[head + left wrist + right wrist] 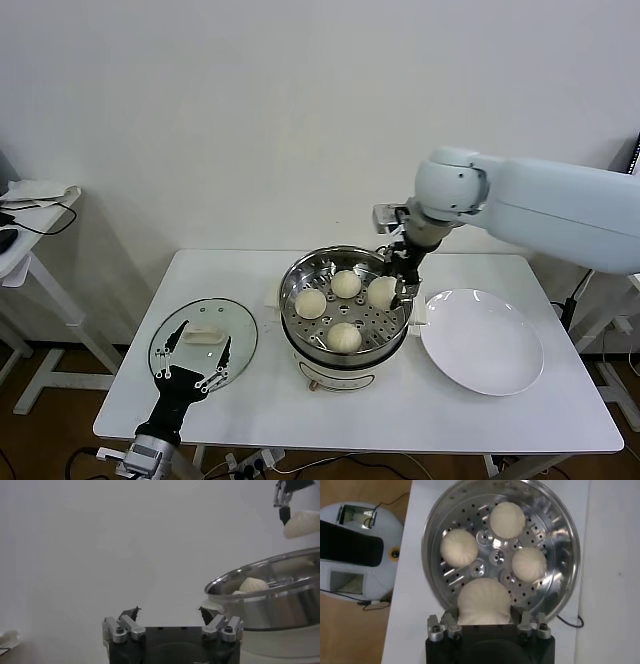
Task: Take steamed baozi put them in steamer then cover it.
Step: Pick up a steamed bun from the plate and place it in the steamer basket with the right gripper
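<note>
The steamer (297, 275) is a shiny perforated basket on a cream pot base at the table's middle. Three steamed baozi (311, 303) (346, 284) (343, 337) lie on its floor. My right gripper (398, 287) hangs over the basket's right side, shut on another baozi (381, 292). The right wrist view shows that bun (484, 601) between the fingers (451, 622), above the steamer (570, 545). My left gripper (200, 346) stands open well above the clear glass lid (240, 335) at the table's front left, holding nothing; it is open (169, 612) in its own wrist view too.
A flat white plate (482, 342) lies right of the steamer. A small side table (30, 215) with cables stands far left. The white wall runs close behind the table. The table's front edge is near the lid.
</note>
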Action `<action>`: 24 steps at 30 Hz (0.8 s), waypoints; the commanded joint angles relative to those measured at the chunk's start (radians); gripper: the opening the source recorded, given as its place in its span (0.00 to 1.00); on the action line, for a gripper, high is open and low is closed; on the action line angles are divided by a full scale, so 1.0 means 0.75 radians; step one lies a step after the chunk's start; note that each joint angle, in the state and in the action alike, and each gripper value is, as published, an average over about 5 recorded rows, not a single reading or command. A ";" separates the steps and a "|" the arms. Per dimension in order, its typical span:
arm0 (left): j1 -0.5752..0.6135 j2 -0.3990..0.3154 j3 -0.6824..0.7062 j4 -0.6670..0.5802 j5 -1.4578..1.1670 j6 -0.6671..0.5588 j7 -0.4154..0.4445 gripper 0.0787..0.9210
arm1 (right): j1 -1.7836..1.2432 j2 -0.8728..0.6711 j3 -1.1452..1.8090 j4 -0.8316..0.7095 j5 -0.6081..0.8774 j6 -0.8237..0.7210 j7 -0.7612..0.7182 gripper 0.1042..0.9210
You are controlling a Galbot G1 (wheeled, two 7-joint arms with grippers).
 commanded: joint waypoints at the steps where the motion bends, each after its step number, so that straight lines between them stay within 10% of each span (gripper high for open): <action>1: -0.007 0.002 -0.008 0.017 -0.006 0.003 0.002 0.88 | -0.190 0.125 0.064 -0.166 -0.118 -0.009 -0.007 0.70; 24: -0.010 0.003 -0.016 0.034 -0.009 -0.001 0.007 0.88 | -0.319 0.131 0.132 -0.236 -0.201 0.003 -0.021 0.71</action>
